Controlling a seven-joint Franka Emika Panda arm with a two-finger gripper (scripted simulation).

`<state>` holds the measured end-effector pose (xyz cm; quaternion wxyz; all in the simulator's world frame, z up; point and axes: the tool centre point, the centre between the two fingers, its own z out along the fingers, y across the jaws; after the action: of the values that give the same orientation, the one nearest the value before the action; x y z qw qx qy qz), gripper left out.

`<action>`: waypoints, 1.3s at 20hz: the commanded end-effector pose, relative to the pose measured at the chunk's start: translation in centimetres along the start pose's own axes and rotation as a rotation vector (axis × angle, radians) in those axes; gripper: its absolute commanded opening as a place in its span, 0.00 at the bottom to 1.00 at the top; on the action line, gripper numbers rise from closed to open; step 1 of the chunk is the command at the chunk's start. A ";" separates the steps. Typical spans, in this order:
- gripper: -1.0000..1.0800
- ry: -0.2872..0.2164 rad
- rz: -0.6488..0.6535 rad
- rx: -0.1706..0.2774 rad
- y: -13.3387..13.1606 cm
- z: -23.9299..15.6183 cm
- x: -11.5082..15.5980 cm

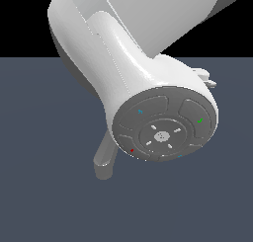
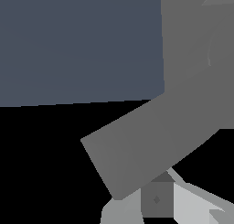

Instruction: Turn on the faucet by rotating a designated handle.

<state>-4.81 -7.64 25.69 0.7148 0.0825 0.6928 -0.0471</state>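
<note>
**Arm crowds over the faucet; finger spread unreadable**

In the exterior view, the dark blue-grey floor lies bare toward nine o'clock. Only a stub of the matte grey faucet shows, a thick rounded tube that is probably the spout. It pokes out at about seven o'clock from the round grey end cap of the glossy white arm link. That link hangs between this camera and the work and covers the rest of the fixture. The arm probably sits this low and close so that the hand can get in against the fixture and push the lever around its hub. At about two o'clock from the cap a small white part juts out; what it is cannot be told.

In the wrist view, a broad grey bar with an elbow in it fills the space just beyond the gripper. It belongs to the faucet, but flat shading hides whether it is the thin lever or the spout, so the handle cannot be picked out with confidence. Only the pale fingertips reach into the frame, with a darker block between them. How far apart they stand cannot be judged, and nothing shows as pinched. The bar's cut end lies close over the tips; contact cannot be confirmed.
</note>
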 end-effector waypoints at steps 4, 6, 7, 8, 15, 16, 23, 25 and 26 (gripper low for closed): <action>0.00 0.025 -0.024 -0.035 -0.5 0.2 1.5; 0.00 0.026 -0.026 -0.037 -0.9 0.2 1.8; 0.00 0.027 -0.027 -0.037 -1.1 0.2 2.0; 0.00 0.027 -0.028 -0.038 -1.3 0.3 2.2; 0.00 0.025 -0.029 -0.029 -1.9 0.1 3.2; 0.00 0.025 -0.029 -0.030 -2.0 0.1 3.5; 0.00 0.026 -0.029 -0.033 -2.5 0.1 5.4; 0.00 0.026 -0.029 -0.034 -2.6 0.1 5.9; 0.00 0.026 -0.029 -0.034 -2.7 0.1 6.2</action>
<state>-5.08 -10.30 19.91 0.7069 0.0633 0.7029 -0.0477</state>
